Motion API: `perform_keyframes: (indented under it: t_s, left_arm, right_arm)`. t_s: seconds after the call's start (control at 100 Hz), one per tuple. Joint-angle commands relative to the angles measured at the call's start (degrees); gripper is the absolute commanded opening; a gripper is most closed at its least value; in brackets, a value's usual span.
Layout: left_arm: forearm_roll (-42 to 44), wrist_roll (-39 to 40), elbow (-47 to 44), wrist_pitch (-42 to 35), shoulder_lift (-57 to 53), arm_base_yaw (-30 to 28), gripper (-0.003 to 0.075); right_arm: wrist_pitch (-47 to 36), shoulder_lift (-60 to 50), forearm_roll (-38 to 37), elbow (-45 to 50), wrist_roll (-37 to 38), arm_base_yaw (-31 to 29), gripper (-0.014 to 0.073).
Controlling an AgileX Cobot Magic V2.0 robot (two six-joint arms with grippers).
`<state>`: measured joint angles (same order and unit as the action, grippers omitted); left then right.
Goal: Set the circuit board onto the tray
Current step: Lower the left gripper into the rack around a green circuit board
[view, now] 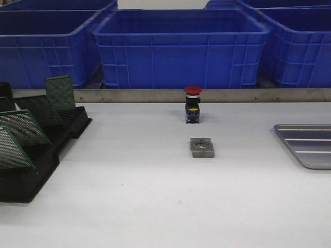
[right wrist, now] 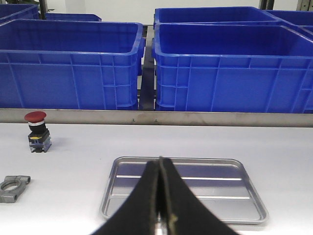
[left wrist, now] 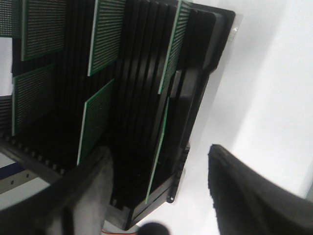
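Tray (view: 310, 146) at right edge of front view, cut off by the frame; only its two left rounded corners and part of the ribbed floor show. In the right wrist view the tray (right wrist: 186, 188) lies flat, long axis running parallel to the metal rail (right wrist: 156, 117), ribs along that axis, nothing in it. White table (view: 129, 196) bare around it on all visible sides.

Rack (view: 31, 150), black and slotted, at the left table edge, holding several green circuit boards (view: 61, 93) standing on edge, tilted, faces roughly toward the camera. Boards sit spaced apart in separate slots (left wrist: 105, 36).

Between rack and tray: red-capped push button (view: 193, 105) standing upright, and a grey metal clamp block (view: 202, 147) lying flat just in front of it. Wide open lane of table on either side of both.

Blue bins (view: 181, 49) behind the rail.

Left gripper (left wrist: 161, 191): fingers part open, hovering over the rack's corner, gripping nothing. Right gripper (right wrist: 160, 205): fingers pressed together, empty, above the tray's near rim.
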<state>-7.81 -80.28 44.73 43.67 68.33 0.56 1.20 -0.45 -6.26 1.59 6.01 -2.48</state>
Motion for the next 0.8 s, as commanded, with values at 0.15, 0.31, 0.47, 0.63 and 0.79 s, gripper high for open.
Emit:
perform_keyframes:
  t_s: [0.15,0.31,0.47,0.63,0.79]
  left_arm:
    - [0.7,0.2,1.8,-3.2,7.6,0.0,0.0396]
    - [3.2,0.2,1.8,-4.5,11.3,0.0,0.0377]
    - [3.8,0.2,1.8,-5.7,11.7,0.0,0.0287]
    - [4.1,0.2,1.8,-7.6,11.7,0.0,0.0091]
    - [5.1,0.2,1.8,-7.7,11.3,0.0,-0.002]
  right_arm:
    - [-4.3,-1.7,-0.6,-0.8,-0.1,-0.4,-0.0062]
    - [-4.3,-1.7,-0.6,-0.8,-0.1,-0.4,-0.0062]
    - [-4.3,-1.7,-0.6,-0.8,-0.1,-0.4,-0.0062]
    - [-4.3,-1.7,-0.6,-0.8,-0.1,-0.4,-0.0062]
    - [-4.3,-1.7,-0.6,-0.8,-0.1,-0.4,-0.0062]
